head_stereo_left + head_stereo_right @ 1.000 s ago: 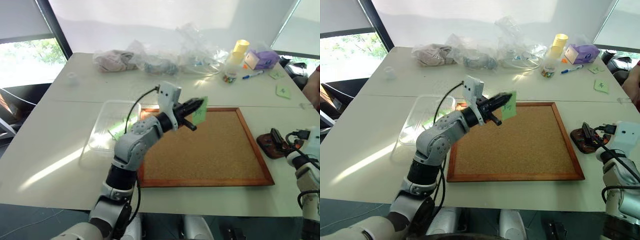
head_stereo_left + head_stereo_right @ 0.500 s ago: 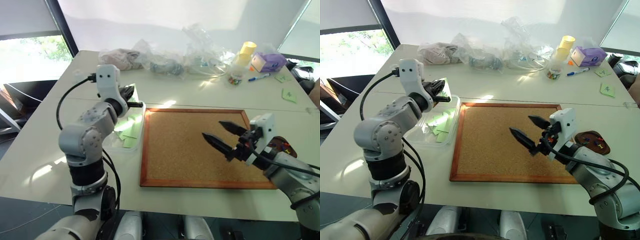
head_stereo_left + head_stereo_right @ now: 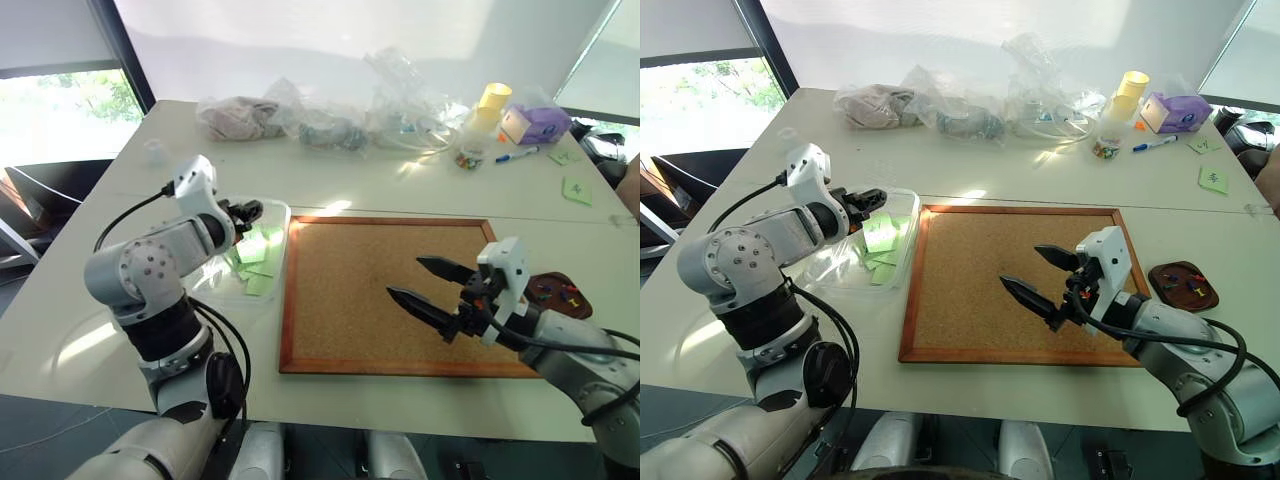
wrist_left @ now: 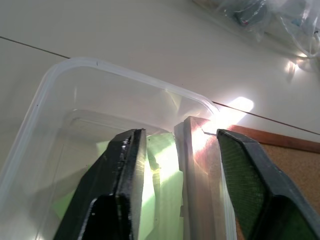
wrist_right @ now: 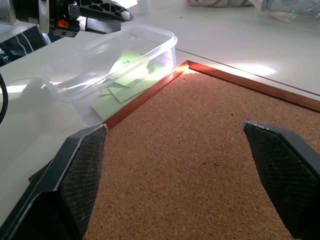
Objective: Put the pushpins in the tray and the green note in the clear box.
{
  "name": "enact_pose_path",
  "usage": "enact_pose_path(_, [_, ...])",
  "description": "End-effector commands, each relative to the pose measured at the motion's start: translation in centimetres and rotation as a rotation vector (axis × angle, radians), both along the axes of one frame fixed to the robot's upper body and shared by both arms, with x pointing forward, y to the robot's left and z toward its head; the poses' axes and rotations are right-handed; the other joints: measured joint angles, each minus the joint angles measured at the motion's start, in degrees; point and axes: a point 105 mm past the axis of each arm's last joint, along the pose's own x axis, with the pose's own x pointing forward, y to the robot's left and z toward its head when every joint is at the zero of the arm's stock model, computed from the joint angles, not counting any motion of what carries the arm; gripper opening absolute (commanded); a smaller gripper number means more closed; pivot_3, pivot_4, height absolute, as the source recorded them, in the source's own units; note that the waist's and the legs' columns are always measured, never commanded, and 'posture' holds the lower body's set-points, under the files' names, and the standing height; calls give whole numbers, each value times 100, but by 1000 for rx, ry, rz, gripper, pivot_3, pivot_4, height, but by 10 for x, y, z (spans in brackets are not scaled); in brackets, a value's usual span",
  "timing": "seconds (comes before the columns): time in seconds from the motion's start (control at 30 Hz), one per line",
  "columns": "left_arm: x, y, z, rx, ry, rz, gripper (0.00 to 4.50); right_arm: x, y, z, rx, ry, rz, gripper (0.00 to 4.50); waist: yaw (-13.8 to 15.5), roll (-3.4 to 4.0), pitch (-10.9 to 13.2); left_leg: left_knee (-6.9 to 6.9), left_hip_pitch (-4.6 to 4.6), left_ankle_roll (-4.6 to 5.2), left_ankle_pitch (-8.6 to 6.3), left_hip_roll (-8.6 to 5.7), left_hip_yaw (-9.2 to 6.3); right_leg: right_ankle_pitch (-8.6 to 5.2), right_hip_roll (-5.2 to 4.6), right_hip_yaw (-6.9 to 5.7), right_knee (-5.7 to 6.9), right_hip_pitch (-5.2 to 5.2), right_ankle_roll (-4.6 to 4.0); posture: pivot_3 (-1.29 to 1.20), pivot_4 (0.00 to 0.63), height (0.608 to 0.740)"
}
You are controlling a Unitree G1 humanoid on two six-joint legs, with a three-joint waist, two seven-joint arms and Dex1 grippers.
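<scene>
Green note being dropped into the clear box.
Left gripper [image 3: 872,197], fingers parted, empty, over transparent rectangular plastic box [image 3: 902,263]; light-green square paper note [image 3: 880,234] just below. Right gripper [image 3: 1038,273] wide open, empty; next likely withdrawing.

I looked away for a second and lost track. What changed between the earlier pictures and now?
The left gripper carried the green note from above the cork board to the clear box and opened, letting it go there. The right gripper swung from the tray to over the board, jaws open. Board, box and tray stayed put.
</scene>
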Motion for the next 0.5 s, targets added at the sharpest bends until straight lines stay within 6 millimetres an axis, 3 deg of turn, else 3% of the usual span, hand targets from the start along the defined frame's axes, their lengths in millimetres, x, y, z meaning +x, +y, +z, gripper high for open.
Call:
enact_pose_path(0.03, [-1, -3, 9, 30, -39, -24, 4474, -9, 3, 11, -4, -41, 36, 4500, -2, 0, 0, 0, 0, 0, 0, 0, 0, 0, 0, 0, 0, 0, 0, 0, 150, 740])
enact_pose_path(0.17, [1, -3, 12, 70, -72, -32, 4474, -11, -3, 8, -9, -29, 35, 4500, -2, 0, 0, 0, 0, -1, 0, 1, -1, 0, -1, 0, 0, 1, 0, 0, 150, 740])
enact_pose_path(0.3, [-4, -19, 30, 98, -227, -129, 4474, -13, -4, 6, -15, -17, 40, 4500, -5, 0, 0, -1, 2, -2, 0, 4, -1, 0, -2, 1, 2, 0, -1, 0, 150, 740])
enact_pose_path(0.4, [-26, -51, 49, 16, -401, -358, 4474, -19, -7, 1, -7, 22, 39, 4500, 14, -1, 1, -1, -1, -4, 1, 5, -1, 0, -9, 0, 0, 0, -3, 0, 150, 740])
enact_pose_path(0.5, [-49, -72, 43, -12, -427, -533, 4474, -22, -18, 1, 12, 33, -18, 4500, 11, 0, 0, -2, -2, -5, 0, 4, -1, -1, -18, 0, -2, 2, -4, 0, 150, 740])
